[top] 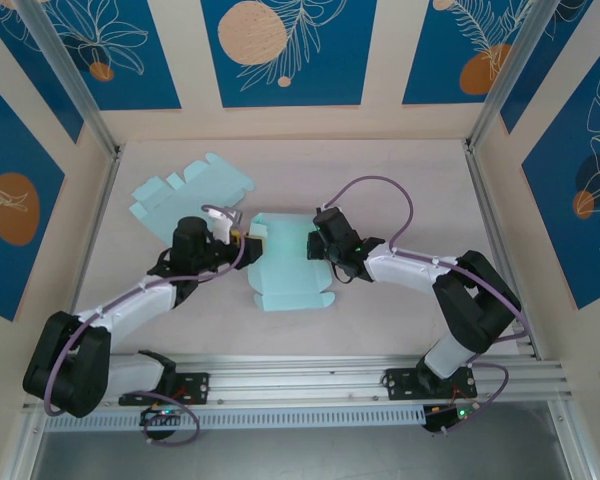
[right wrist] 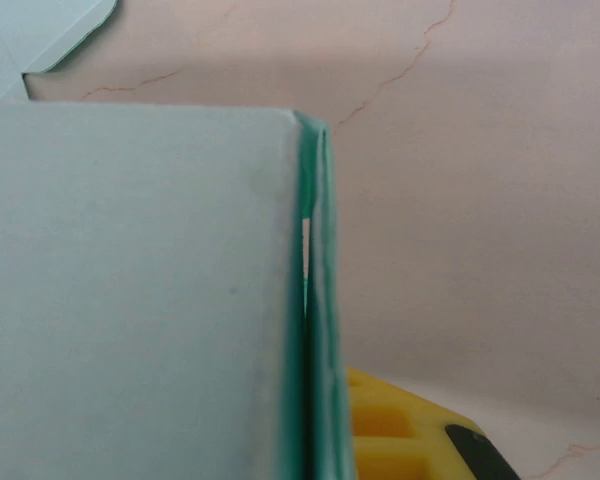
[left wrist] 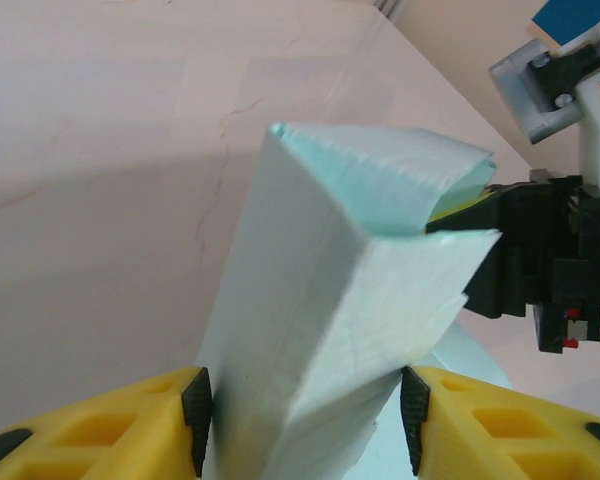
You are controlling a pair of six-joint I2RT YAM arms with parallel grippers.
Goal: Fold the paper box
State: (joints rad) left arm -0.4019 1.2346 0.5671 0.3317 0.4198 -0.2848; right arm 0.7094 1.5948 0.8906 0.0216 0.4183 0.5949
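Blue panels printed with white leaves and orange discs are set into the walls around a pale, faintly veined table. At the centre of the top view the paper box, light teal and partly formed, is held up off the table between the two arms, with a scalloped flap spread along its lower edge. A flat blank of the same teal card is seen in the upper left of the table, apart from the box. The box's left side is met by the left gripper and its right side by the right gripper. In the left wrist view a raised, folded wall of the box is flanked by the yellow fingers, whose black pads are set close against it on both sides; whether it is actually squeezed cannot be told. The right gripper is closed on the box's far end, seen at the right of that view. In the right wrist view the doubled card edge is seen down the middle of the frame, with one yellow finger just beside it at the lower right.
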